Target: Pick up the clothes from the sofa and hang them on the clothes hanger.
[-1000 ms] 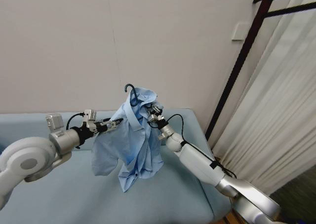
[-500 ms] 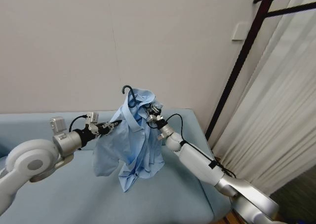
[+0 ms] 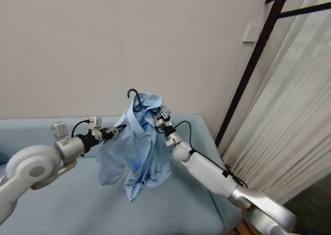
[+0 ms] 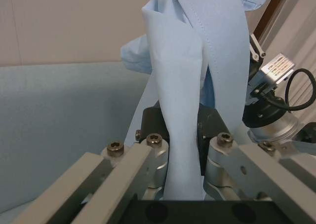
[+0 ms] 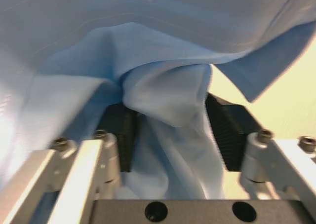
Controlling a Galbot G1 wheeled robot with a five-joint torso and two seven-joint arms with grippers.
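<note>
wall [image 3: 62,48]: plain beige | switch plate [image 3: 251,32]: on wall | curtain [image 3: 289,131]: white (pleated), right side

We saw the right tool [image 5: 170,128], its black pads [image 5: 229,135] opening, a bunched fold of light-blue shirt [image 5: 148,46] between them.

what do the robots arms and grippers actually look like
Both arms are smooth white rounded shells with silvery joints; the left arm has a large round joint with a grey disc, the right arm a black strap. Black cables loop at each wrist. The left gripper and right gripper have bare silver linkage fingers with screw heads and black pads.
</note>
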